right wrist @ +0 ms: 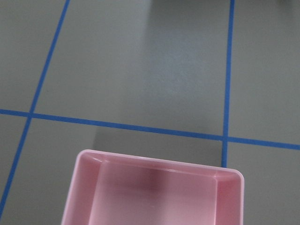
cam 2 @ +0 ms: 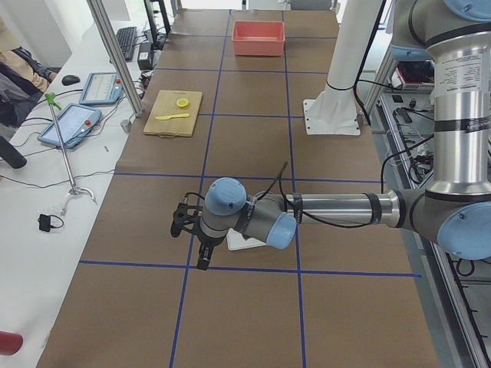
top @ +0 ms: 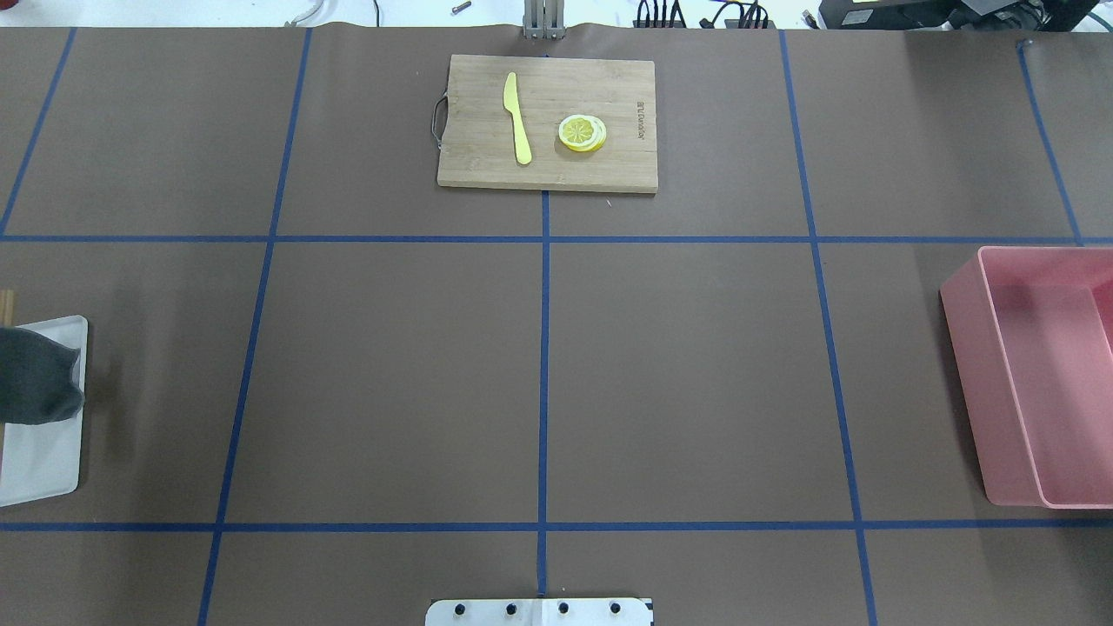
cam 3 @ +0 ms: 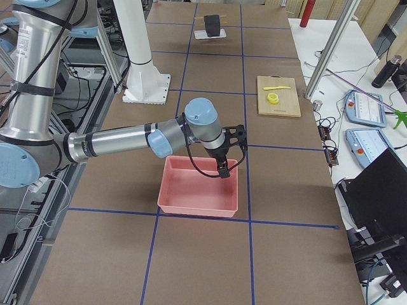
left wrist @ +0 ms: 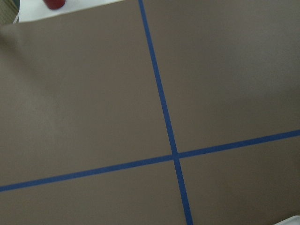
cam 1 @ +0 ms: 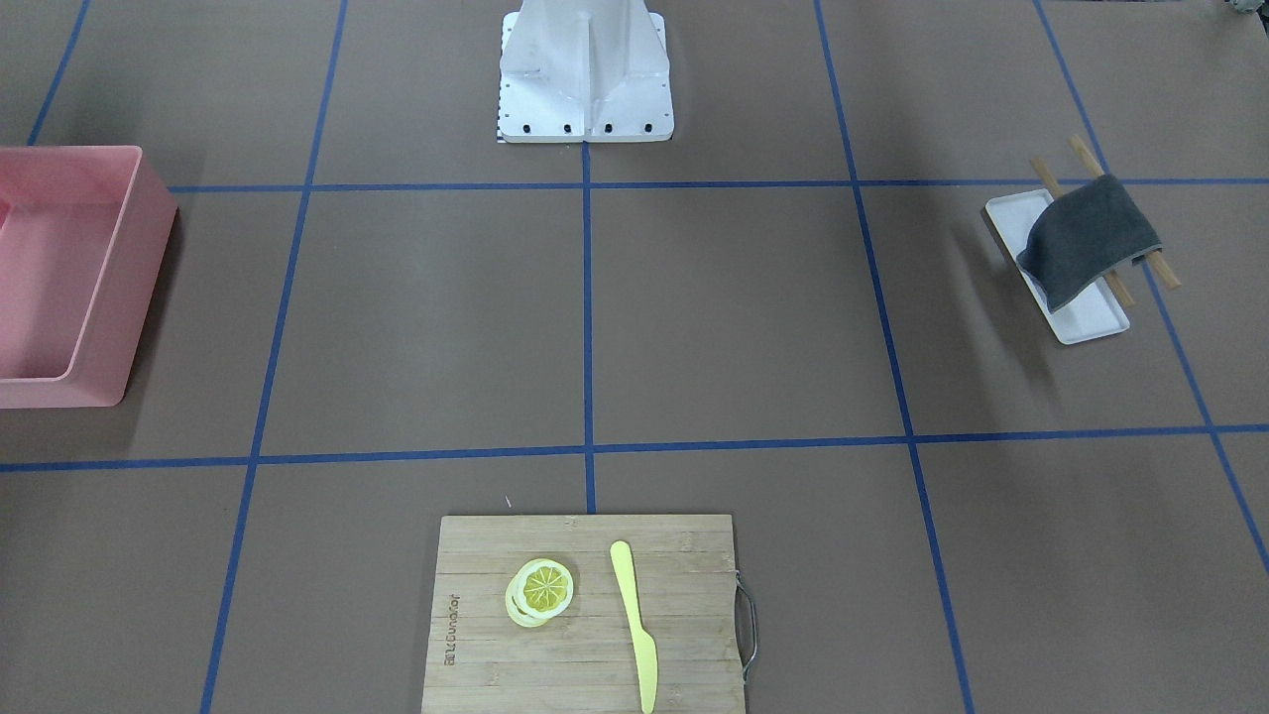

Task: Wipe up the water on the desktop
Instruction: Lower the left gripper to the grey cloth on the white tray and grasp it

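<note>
Matte brown desktop point(top: 696, 374) w/ blue tape grid point(top: 544, 348), dull even surface; L tool point(cam 2: 204, 263), R tool point(cam 3: 224, 172): open, empty

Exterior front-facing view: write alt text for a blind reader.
A brown desktop gridded with blue tape, no water discernible. A grey cloth drapes over a white tray at right, a pink bin sits at left, and a cutting board with lemon slices and a yellow knife at bottom centre.

Pink bin point(top: 987, 391), grey cloth point(top: 35, 387) — half beyond the overhead edges.
</note>
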Available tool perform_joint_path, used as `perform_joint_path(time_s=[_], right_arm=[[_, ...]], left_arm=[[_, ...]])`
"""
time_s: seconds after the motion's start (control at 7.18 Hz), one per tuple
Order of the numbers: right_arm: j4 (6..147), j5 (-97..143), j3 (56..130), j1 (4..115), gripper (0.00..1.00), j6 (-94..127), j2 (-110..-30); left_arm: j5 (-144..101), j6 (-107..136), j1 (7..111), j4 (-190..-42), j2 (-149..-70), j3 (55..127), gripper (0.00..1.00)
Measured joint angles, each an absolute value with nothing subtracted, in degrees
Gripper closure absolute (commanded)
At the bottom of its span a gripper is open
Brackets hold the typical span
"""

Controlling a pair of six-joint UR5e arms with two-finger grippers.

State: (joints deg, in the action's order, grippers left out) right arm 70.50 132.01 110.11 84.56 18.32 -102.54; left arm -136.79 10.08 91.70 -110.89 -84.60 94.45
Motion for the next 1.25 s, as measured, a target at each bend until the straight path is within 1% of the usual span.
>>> perform_joint_path(time_s=[0.14,0.42,0.7,1.25], right_arm=[[70.42,131.98,107.49,84.67,0.00,18.28,-102.39],[70.20,132.44,103.54,84.72,0.00,18.23,-102.25],[70.20,132.65,102.86,84.72,0.00,18.31,-102.39],[70.14,134.26,103.09,84.73,0.00,18.86,-102.67]], left_arm=[[-138.92,9.88,92.79,-107.61,-84.96,95.28,0.02],[-139.67,9.67,93.44,-106.79,-82.11,97.30,0.02],[-140.06,9.87,93.43,-107.41,-80.51,97.60,0.02],[-140.36,10.42,93.28,-107.90,-80.32,98.01,0.02]])
